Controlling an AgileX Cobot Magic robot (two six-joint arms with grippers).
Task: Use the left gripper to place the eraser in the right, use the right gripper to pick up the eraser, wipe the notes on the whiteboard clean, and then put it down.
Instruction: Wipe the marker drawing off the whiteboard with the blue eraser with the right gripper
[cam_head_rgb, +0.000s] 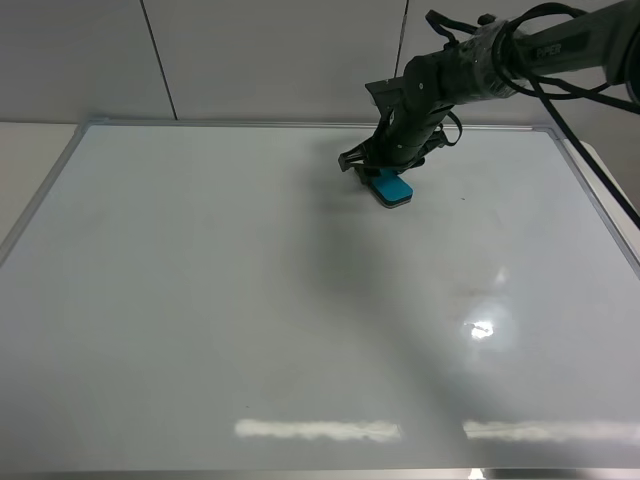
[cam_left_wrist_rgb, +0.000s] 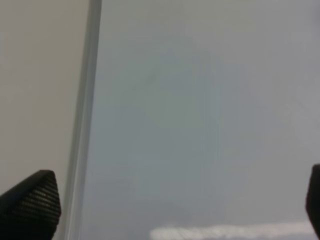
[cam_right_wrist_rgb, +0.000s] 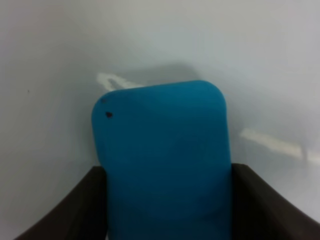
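Exterior high view, board: the large glossy white whiteboard (cam_head_rgb: 250, 300) with a thin silver metal frame fills most of the picture; ceiling lights glare on its near part.
Exterior high view, arm: the right gripper (cam_head_rgb: 385, 170), black-fingered on a black jointed arm, reaches in from the upper right and stands over the far middle of the board.
Exterior high view, eraser: the small teal-blue oblong eraser (cam_head_rgb: 390, 187) with a dark underside sits between the jaws, on or just above the board; contact cannot be told.
Exterior high view, notes: no black marker scribble shows anywhere on the board, only a tiny dark speck right of the eraser, so the wiping looks done or nearly so.
Exterior high view, writing: pale letters run along the arm's upper link, too small to read with certainty.
Left wrist view, gripper: the left gripper (cam_left_wrist_rgb: 180, 200) shows only two black ribbed fingertips (cam_left_wrist_rgb: 30, 202) at opposite edges, wide apart and holding nothing.
Left wrist view, surroundings: bare board surface and one silver frame strip (cam_left_wrist_rgb: 85, 125) lie beneath, well apart from the eraser.
Right wrist view, grip: the jaws are clamped on the eraser's (cam_right_wrist_rgb: 162, 160) two long sides, its long axis running straight out from the gripper, rounded end forward.
Right wrist view, marks: two small dark specks sit near one front corner of the eraser; no brand or label is legible.
Coming move, judgement: the eraser is already in the right jaws, so setting it down needs only a short lowering and a release.
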